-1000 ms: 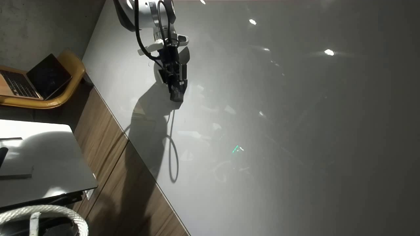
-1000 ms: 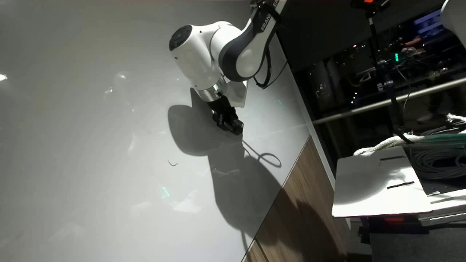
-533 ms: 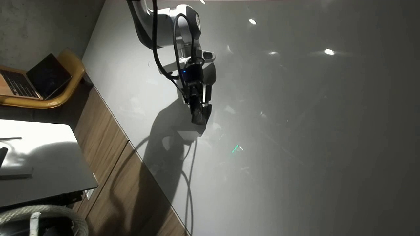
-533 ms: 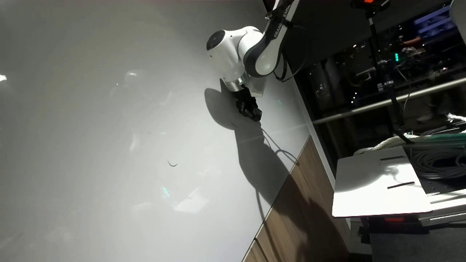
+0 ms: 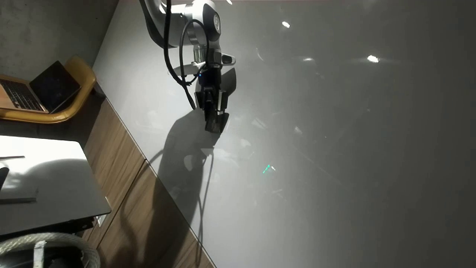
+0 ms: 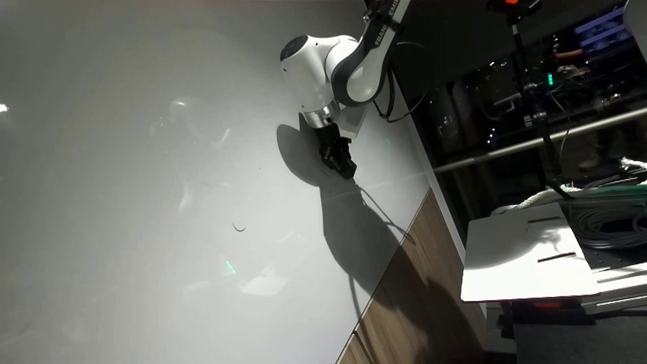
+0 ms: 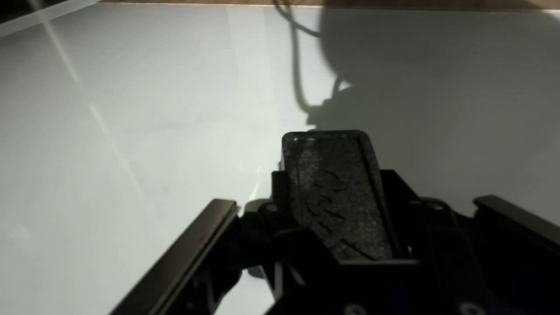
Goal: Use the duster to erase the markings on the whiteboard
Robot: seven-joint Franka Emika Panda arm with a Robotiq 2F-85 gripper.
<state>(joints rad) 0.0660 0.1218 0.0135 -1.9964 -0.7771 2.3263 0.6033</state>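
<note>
The whiteboard (image 5: 334,149) fills most of both exterior views and lies behind the gripper in the wrist view. My gripper (image 7: 334,188) is shut on the duster (image 7: 337,175), a dark grey oblong block poking out beyond the fingertips. In both exterior views the gripper (image 6: 339,157) hangs close to the board; whether the duster touches it I cannot tell. Of the markings, a thin dark curved line (image 6: 238,228) shows in an exterior view, down and left of the gripper. A fainter dark stroke (image 6: 326,175) lies in the arm's shadow beside the gripper.
Wooden panels (image 5: 115,149) border the board's lower edge. A white table (image 5: 48,182) and a yellow chair (image 5: 83,85) with a laptop (image 5: 55,85) stand beside it. A cable (image 5: 167,44) loops along the arm. A stand (image 6: 538,116) rises past the board's edge.
With the duster held throughout, the gripper first swept right and down in an exterior view, then drew slightly back left and up. The arm's shadow shifted with it.
</note>
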